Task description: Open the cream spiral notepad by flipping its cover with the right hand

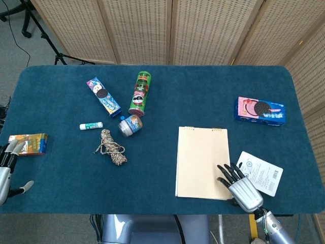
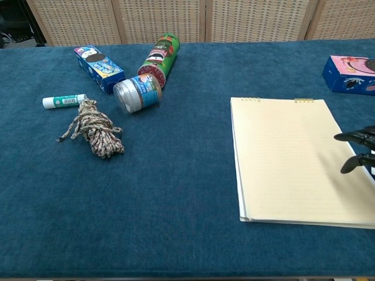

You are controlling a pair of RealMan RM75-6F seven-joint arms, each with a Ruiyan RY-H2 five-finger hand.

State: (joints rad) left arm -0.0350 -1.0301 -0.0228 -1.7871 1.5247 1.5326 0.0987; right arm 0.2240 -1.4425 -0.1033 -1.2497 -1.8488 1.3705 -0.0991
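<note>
The cream spiral notepad (image 1: 202,162) lies flat and closed on the blue table, spiral binding at its far edge; it also fills the right of the chest view (image 2: 290,161). My right hand (image 1: 238,185) is at the pad's near right corner, fingers spread and its dark fingertips (image 2: 354,137) lying over the right edge of the cover. It holds nothing. At the table's near left edge, my left hand (image 1: 6,170) hovers with fingers apart, empty, beside an orange box (image 1: 28,144).
A white card (image 1: 260,173) lies just right of the notepad, beside my right hand. A pink cookie box (image 1: 260,111) sits far right. Left of the pad are a green can (image 1: 140,93), small tin (image 1: 131,125), rope bundle (image 1: 111,147), glue stick (image 1: 91,125) and blue cookie box (image 1: 103,96).
</note>
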